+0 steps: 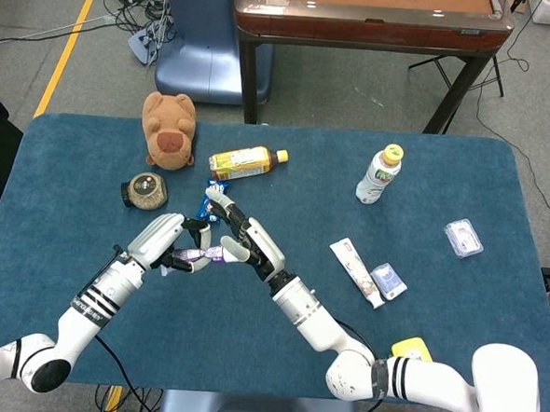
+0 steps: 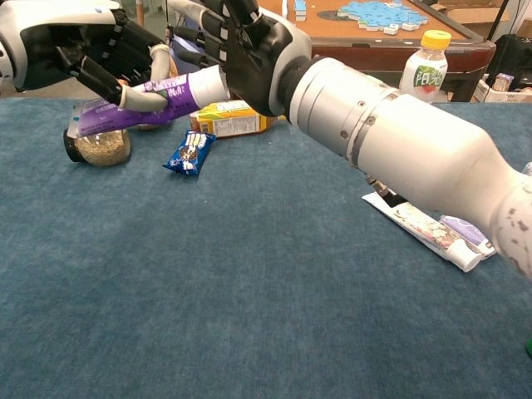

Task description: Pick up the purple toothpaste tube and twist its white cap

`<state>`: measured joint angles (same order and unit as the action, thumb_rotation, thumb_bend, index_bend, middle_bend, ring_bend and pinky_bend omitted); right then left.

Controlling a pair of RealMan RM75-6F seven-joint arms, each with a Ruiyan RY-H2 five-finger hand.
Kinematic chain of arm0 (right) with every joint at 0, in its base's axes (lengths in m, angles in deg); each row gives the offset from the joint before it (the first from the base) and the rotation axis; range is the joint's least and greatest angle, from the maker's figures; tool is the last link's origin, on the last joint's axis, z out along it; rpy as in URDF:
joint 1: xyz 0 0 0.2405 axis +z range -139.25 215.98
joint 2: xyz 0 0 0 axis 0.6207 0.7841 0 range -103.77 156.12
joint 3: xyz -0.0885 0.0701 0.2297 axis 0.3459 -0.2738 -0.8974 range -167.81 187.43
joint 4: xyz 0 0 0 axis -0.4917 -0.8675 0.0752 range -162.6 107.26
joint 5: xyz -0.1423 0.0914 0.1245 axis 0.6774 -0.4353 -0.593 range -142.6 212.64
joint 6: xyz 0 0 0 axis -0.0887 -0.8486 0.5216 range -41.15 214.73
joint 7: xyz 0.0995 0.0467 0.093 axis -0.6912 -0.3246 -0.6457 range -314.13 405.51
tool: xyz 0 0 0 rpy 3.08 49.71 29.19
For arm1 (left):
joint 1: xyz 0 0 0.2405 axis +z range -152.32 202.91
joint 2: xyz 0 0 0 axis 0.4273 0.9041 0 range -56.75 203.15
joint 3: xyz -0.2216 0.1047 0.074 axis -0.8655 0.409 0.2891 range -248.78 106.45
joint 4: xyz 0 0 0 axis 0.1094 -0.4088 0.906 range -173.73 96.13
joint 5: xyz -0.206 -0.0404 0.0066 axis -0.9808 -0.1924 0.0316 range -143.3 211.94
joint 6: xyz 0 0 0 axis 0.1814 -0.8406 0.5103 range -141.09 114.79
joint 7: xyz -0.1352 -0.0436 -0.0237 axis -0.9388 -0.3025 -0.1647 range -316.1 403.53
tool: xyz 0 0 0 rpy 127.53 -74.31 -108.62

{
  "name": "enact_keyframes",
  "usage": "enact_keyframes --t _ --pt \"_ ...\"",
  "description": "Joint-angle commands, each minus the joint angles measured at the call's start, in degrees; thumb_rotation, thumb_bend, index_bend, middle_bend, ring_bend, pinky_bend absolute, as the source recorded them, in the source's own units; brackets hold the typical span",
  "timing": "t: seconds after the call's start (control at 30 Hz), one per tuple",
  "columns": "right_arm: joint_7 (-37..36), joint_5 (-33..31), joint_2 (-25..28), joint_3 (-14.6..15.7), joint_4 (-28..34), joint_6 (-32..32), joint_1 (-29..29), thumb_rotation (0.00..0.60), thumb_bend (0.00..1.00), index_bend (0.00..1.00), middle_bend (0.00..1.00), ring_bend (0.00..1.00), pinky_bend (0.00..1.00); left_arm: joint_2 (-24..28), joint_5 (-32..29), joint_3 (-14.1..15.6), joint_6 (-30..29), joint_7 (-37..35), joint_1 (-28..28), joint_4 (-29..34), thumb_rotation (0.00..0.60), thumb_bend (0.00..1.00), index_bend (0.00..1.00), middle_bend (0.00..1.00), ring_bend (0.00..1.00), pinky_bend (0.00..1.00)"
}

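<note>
— Purple toothpaste tube (image 2: 145,94): lifted yet?
— Off the blue tablecloth (image 1: 92,139), yes. Gripped around the body by the left hand (image 1: 165,241), fingers curled closed on it, roughly ten o'clock from table centre, just above the blue snack packet (image 2: 190,151).
— And the white cap (image 2: 206,86)?
— Pointing toward three o'clock, straight at the right hand (image 2: 241,46). Fingers there spread apart, palm right at the cap's end; holding nothing as far as either view shows.
— So pick-up done, twist pending?
— Looks that way. No telling whether any turning is finished, or whether palm and cap actually touch. Probably left: closing those fingers around the cap and rotating against the left hand's hold.
</note>
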<state>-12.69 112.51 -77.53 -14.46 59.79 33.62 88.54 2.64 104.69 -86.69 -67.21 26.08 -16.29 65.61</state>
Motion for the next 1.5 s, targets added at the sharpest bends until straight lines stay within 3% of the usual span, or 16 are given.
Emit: enact_keyframes --t 0.03,0.67,1.1,1.5 --pt "0.58 0.02 -0.45 0.01 -0.09 -0.68 0.10 0.279 0.00 0.00 0.00 0.00 0.00 -0.11 -0.14 0.06 0.17 -0.04 -0.05 -0.11 0.600 0.53 0.58 0.76 0.52 0.40" --pt "1.71 1.00 0.40 0.88 0.11 -1.99 0.17 0.280 0.00 0.00 0.00 0.00 0.00 -0.67 -0.50 0.15 0.66 -0.04 -0.29 -1.23 0.600 0.53 0.58 0.76 0.52 0.40" --pt "4.75 5.21 13.14 4.06 6.36 -3.75 -4.06 0.280 0.00 0.00 0.00 0.00 0.00 -0.76 5.79 3.42 1.84 -3.12 0.32 -7.23 0.600 0.53 0.58 0.76 0.51 0.40" --pt "8.29 7.06 23.55 5.89 9.59 -6.98 -8.00 0.280 0.00 0.00 0.00 0.00 0.00 -6.27 9.11 6.26 -0.40 8.50 -0.69 -14.78 0.600 0.53 0.57 0.74 0.50 0.40"
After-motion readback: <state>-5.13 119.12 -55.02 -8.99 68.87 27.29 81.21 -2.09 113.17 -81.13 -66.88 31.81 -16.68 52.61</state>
